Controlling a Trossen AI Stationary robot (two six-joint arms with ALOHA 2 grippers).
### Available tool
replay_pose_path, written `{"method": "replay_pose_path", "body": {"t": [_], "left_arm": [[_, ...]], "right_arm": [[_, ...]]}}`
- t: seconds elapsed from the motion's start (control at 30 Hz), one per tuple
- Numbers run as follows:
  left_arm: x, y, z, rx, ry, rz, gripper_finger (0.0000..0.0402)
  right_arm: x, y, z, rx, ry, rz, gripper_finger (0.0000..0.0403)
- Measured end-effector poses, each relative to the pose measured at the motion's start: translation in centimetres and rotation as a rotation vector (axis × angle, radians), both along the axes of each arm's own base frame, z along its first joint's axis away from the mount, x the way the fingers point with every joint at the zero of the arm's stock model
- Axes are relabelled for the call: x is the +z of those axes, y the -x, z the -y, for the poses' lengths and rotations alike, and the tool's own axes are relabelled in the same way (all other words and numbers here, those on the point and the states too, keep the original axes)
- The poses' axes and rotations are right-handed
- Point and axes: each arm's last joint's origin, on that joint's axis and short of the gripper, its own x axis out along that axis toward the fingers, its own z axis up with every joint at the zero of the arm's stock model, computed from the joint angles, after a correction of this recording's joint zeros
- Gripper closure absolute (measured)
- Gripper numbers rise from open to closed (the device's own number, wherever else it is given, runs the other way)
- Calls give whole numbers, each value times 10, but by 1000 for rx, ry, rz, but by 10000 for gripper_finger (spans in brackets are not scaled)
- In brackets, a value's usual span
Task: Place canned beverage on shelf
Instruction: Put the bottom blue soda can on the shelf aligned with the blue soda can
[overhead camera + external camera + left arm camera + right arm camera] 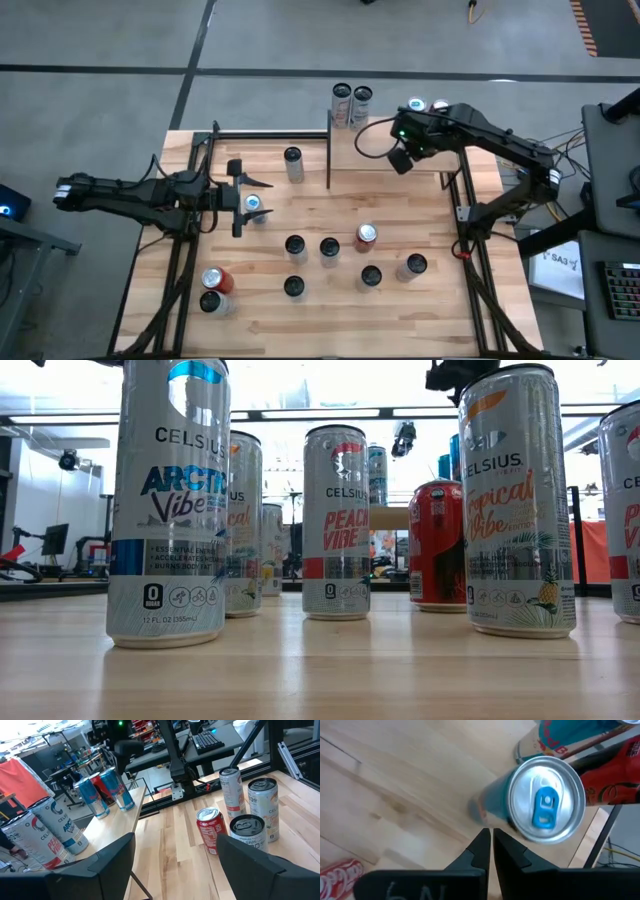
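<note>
Cans are standing upright across the near half of the light plank worktop [330,315]. From worktop height, a Celsius Arctic Vibe can [170,500] and a Tropical Vibe can [515,500] are looming closest. A Peach Vibe can [335,520] and a red can [437,545] are standing a little farther back between them. From above, the group is showing as scattered dark and silver tops, some of them close together.

Farther in, on the left side, the left end effector [175,845] is hovering over the worktop with its two dark fingers spread wide and holding nothing. A small can with a blue tab [253,205] is standing just beside it, and another silver can [292,160] is standing a little beyond.

At the far right of the worktop, the shelf [385,170] is sitting as a small light-wood board between thin black posts. Two tall cans [350,100] are standing at its far left corner. The right end effector [491,832] is reaching over this area, its fingers pressed together and gripping nothing. A canned beverage [546,800] with a silver top and blue tab is standing upright on light wood, just beside those fingertips and free of them. Blue and red cans are standing right behind it.
</note>
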Motion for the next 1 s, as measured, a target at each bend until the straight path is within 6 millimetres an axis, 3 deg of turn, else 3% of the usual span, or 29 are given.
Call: {"method": "replay_pose_path", "body": {"t": [0.37, 0.77, 1.0], "left_arm": [[0, 0, 0, 0, 0, -1, 139], [0, 0, 0, 0, 0, -1, 139], [-1, 0, 0, 0, -1, -8, 139]], "right_arm": [[-7, -1, 17, -8, 25, -79, 390], [-9, 1, 11, 31, -114, -57, 390], [-6, 5, 12, 13, -81, -59, 390]]}}
